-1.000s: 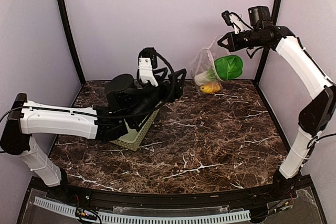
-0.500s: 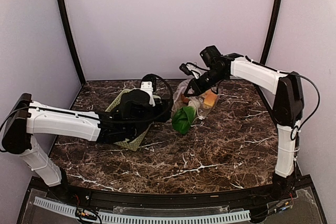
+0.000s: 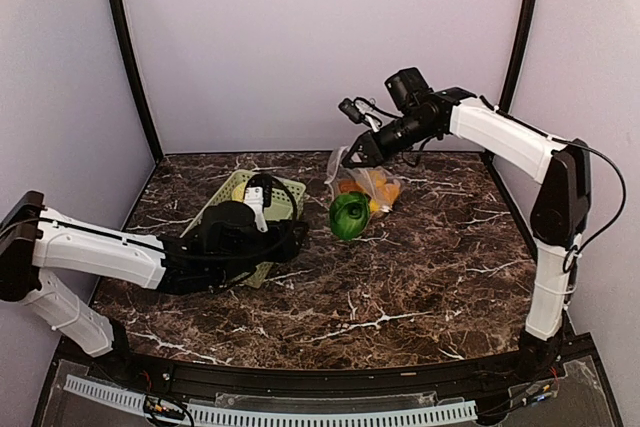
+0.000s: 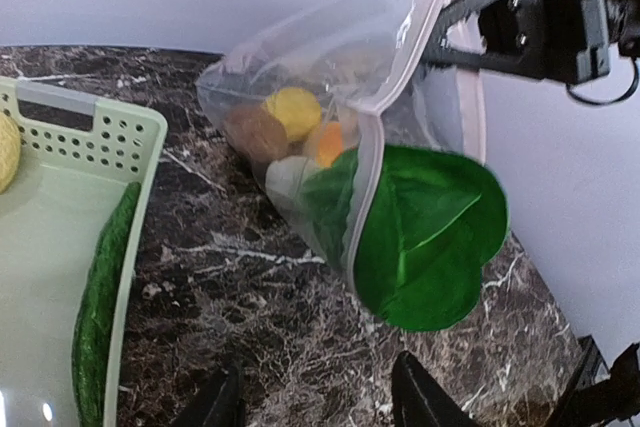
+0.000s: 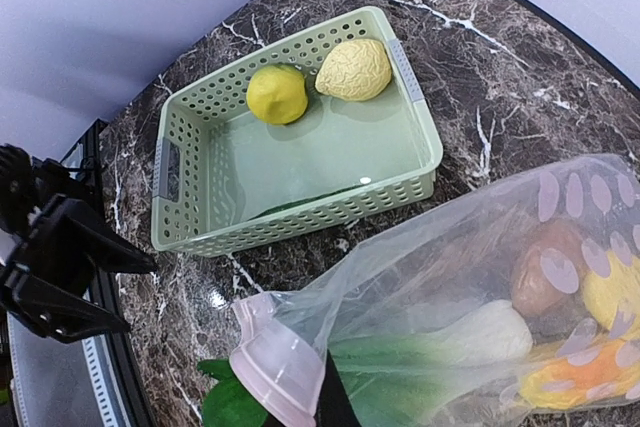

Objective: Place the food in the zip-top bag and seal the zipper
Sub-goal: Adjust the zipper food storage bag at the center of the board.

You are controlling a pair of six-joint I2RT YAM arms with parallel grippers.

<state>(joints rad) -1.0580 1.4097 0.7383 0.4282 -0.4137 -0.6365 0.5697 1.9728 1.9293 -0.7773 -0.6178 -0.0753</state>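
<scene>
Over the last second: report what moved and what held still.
The right claw swung the zip-top bag from high at the far right down and left, to near the green basket. The left claw came down, still covering part of the basket. Unchanged: the right claw stays shut on the bag's zipper, the bok choy leaf still pokes out, and the basket has not moved.

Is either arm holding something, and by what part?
The right gripper holds the zip-top bag by its pink zipper edge; the left gripper, jaws apart, holds nothing.
</scene>
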